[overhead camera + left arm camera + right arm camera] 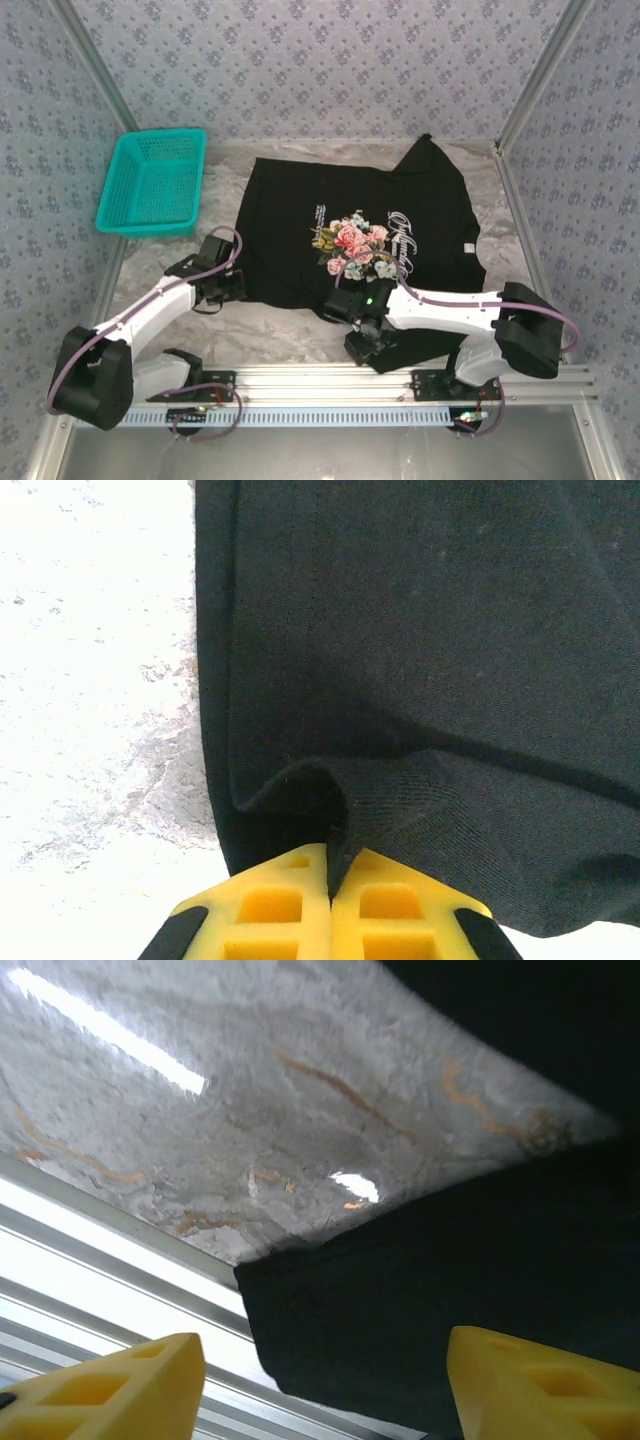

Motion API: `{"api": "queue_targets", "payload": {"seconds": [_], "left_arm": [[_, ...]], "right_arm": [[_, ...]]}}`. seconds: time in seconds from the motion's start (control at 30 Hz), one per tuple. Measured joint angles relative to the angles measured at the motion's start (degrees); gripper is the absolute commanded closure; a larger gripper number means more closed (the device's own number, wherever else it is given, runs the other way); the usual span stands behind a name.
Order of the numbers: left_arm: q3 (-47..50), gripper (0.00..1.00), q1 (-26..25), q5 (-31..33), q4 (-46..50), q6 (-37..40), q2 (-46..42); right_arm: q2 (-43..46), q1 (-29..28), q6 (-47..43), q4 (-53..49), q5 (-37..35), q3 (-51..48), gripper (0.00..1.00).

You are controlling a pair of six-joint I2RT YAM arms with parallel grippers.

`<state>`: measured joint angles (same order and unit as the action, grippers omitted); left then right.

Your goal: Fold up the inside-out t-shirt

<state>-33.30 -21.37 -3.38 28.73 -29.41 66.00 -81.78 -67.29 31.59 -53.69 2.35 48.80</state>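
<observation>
- Pinched tight, the left fingers (270, 905) clamp a small raised fold at the side edge of the inside-out t-shirt (290, 220). Cloth is drawn up into the seam between them.
- The right fingers (120, 1390) stand wide apart and hold nothing. A loose corner of black hem hangs between them, over the counter's (300, 1110) near edge and the metal rail.
- The t-shirt lies spread across the middle of the counter with its floral print facing up, well apart from the teal basket (150, 180) at the far left.
- Step in hand, as I judge it: taking hold of the near edge for a fold. One side is secured and the other is not yet.
- The next move calls for the right fingers to settle onto that hem corner and close on it, so both arms can lift and carry the edge together. A lone pull from the left would likely drag or skew the cloth.
- The left arm reaches diagonally forward from its base, wrist low at the shirt's left edge.
- The right arm folds back at the elbow, with its forearm running leftward along the near hem.
</observation>
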Motion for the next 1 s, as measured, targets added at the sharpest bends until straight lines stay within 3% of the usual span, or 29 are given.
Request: {"api": "queue_targets", "payload": {"seconds": [0.13, 0.43, 0.53, 0.87, 1.0], "left_arm": [[0.00, 1.00, 0.00, 0.00, 0.07, 0.00, -0.17], [0.00, 1.00, 0.00, 0.00, 0.26, -0.02, -2.16], [0.00, 1.00, 0.00, 0.02, 0.35, -0.04, -2.27], [0.00, 1.00, 0.00, 0.11, 1.09, -0.15, -2.71], [0.00, 1.00, 0.00, 0.46, 1.20, -0.22, -2.99]], "right_arm": [[-0.13, -0.46, 0.57, 2.19, 2.19, -1.66, 0.28], [-6.08, -1.66, 0.35, 3.96, 1.77, -1.90, 0.37], [-6.88, -1.64, 0.02, 3.06, 0.26, -1.88, 0.46], [-6.82, -0.33, -1.44, 1.14, -1.60, -1.86, 0.94], [-4.98, 1.36, -1.55, -0.61, -1.92, -1.27, 1.00]]}}
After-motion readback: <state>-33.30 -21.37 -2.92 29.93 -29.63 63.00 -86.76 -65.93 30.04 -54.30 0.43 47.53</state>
